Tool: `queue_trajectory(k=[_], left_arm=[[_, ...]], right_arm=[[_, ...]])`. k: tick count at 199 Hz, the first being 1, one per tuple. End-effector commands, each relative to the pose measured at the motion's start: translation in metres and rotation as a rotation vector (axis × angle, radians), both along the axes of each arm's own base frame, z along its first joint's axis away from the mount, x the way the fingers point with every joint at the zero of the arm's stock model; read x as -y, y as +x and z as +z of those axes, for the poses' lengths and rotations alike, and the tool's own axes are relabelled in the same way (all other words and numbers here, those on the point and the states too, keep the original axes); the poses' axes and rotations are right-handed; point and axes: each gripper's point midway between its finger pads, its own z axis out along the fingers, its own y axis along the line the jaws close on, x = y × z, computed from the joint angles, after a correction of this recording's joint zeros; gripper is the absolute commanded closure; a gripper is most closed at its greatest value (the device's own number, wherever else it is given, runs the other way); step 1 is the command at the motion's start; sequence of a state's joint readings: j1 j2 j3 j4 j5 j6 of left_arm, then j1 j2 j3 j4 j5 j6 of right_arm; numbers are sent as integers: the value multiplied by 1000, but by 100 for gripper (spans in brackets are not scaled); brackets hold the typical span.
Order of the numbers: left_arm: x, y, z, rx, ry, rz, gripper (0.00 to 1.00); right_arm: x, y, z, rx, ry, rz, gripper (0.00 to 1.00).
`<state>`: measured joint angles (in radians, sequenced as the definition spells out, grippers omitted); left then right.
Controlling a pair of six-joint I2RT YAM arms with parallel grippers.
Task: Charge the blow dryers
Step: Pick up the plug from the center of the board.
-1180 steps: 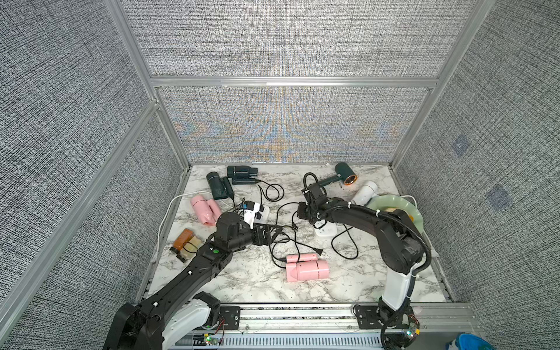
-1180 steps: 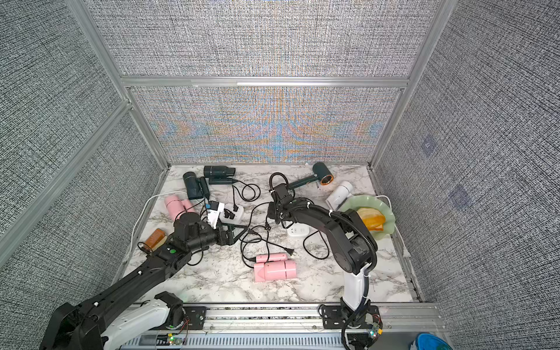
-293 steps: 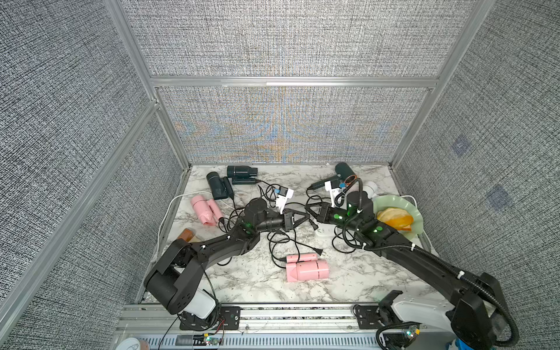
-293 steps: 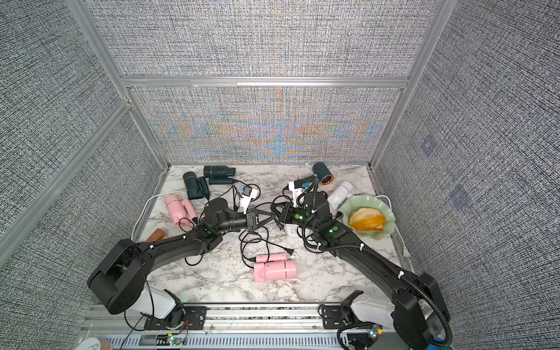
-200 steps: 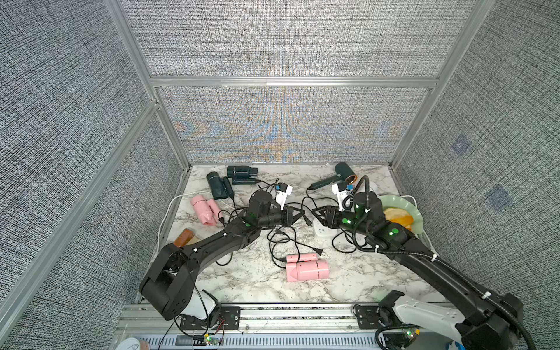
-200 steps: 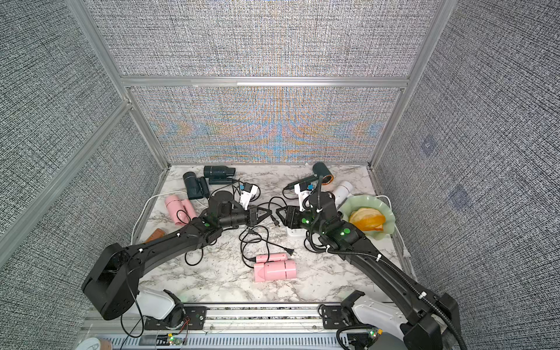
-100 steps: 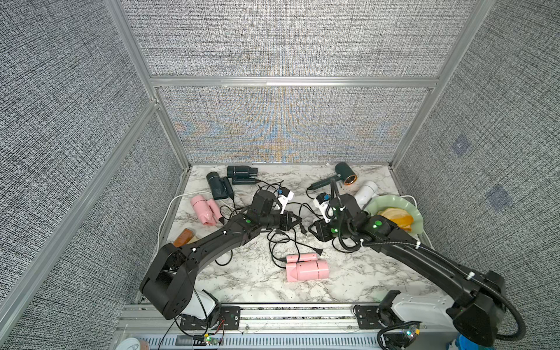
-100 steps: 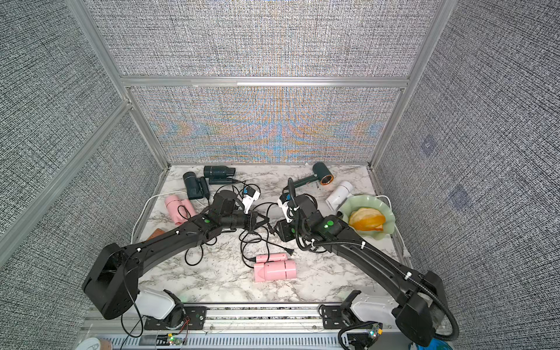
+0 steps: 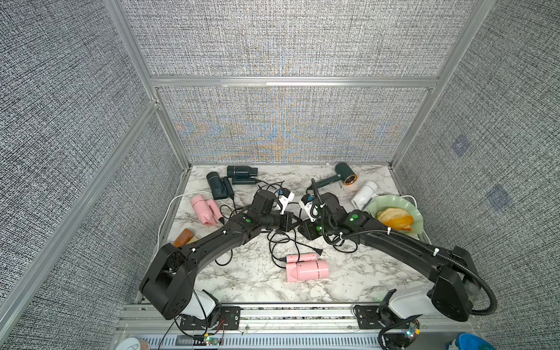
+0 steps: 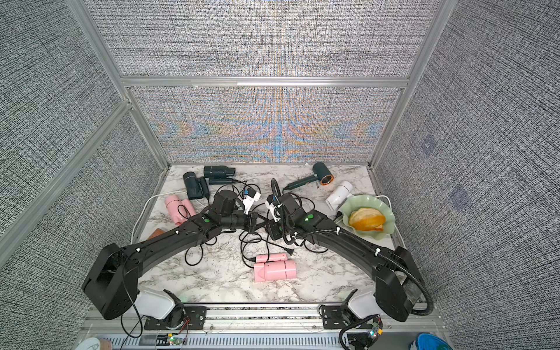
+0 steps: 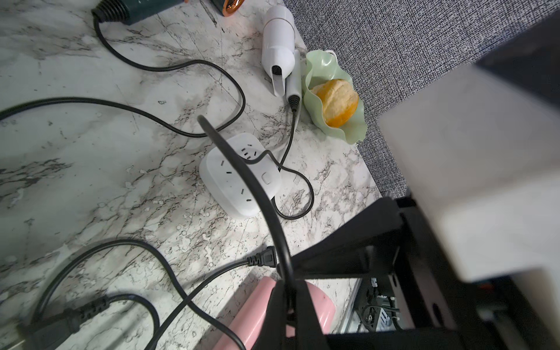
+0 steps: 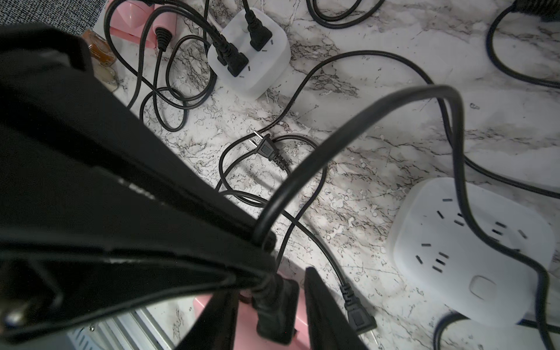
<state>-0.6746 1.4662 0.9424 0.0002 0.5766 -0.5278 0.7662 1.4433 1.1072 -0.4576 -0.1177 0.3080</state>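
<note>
A: The left tool (image 11: 288, 291) is pinching a black cord (image 11: 244, 169) tight, jaws together on it, hovering over mid-table. The right tool (image 12: 272, 291) is facing it, jaws standing apart either side of that cord's plug (image 12: 275, 315), a sliver of gap showing, so nothing is being squeezed there yet.

B: And where are the blow dryers lying?

A: All six are lying on the table (image 9: 242, 281). A dark dryer (image 9: 241, 172) and its twin (image 9: 216, 185) are resting at the far left, a pink dryer (image 9: 204, 209) just beside them. The green dryer (image 9: 344, 174) and the white dryer (image 9: 365, 194) are sitting at the far right, and a second pink dryer (image 9: 307, 269) is lying near the front.

B: How far along is the charging looking?

A: About halfway, I'm judging. One power strip (image 12: 272, 60) is carrying three plugs; the other strip (image 12: 485, 251) is sitting with every socket bare, a cord draping across it.

B: What is remaining?

A: The plug between the tools is waiting to go in, and one loose plug (image 12: 266, 148) and another loose plug (image 12: 359, 318) are lying on the marble. Which dryer each cord is serving, I cannot tell in this tangle.
</note>
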Motion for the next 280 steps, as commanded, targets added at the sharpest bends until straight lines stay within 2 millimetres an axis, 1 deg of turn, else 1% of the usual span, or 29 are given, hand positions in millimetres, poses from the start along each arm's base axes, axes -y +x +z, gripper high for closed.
queue_trajectory(k=[1, 19, 32, 47, 59, 68, 88, 107, 115, 124, 125, 128, 144, 164, 183, 219, 254, 280], left_arm=[[0, 0, 2, 4, 3, -3, 95], [0, 0, 3, -1, 4, 1, 95], [0, 0, 4, -1, 3, 4, 91], [-1, 1, 8, 2, -10, 20, 82], [-3, 1, 12, 2, -32, 38, 70], [-4, 0, 16, 5, -55, 45, 66], [-7, -2, 22, 0, -92, 63, 66], [-9, -5, 27, -14, -138, 60, 66], [-8, -8, 30, -14, -163, 40, 65], [-6, -11, 32, -20, -180, 16, 62], [-6, -12, 33, -19, -182, 14, 62], [-5, -12, 33, -19, -184, 10, 62], [-5, -12, 39, -16, -215, 4, 60], [-6, -13, 47, -11, -264, -2, 61], [-10, -15, 52, 8, -280, 4, 61], [-26, -20, 55, 58, -295, 41, 59], [-39, -31, 56, 156, -272, 62, 58], [-38, -38, 56, 196, -271, 43, 54]], right_arm=[[-6, 3, 3, 10, 17, 2, 67], [-5, 5, 2, 17, 8, -10, 75], [-2, 6, 3, 30, 10, -25, 82], [0, 6, 6, 46, 27, -43, 86], [1, 7, 10, 57, 55, -59, 87], [1, 7, 13, 64, 83, -71, 88], [-2, 5, 21, 80, 159, -79, 90], [-8, 0, 29, 92, 232, -45, 90], [-11, -2, 31, 94, 257, -27, 90], [-16, -4, 39, 104, 289, -2, 90], [-15, -6, 33, 94, 284, 1, 90], [-15, -9, 28, 85, 283, 9, 90], [-18, -13, 31, 85, 311, 38, 90], [-17, -16, 33, 92, 332, 38, 90], [-14, -13, 37, 102, 353, 9, 90], [-3, -2, 48, 111, 423, -110, 90], [2, 7, 66, 115, 504, -198, 90], [-1, 9, 84, 110, 580, -221, 90]])
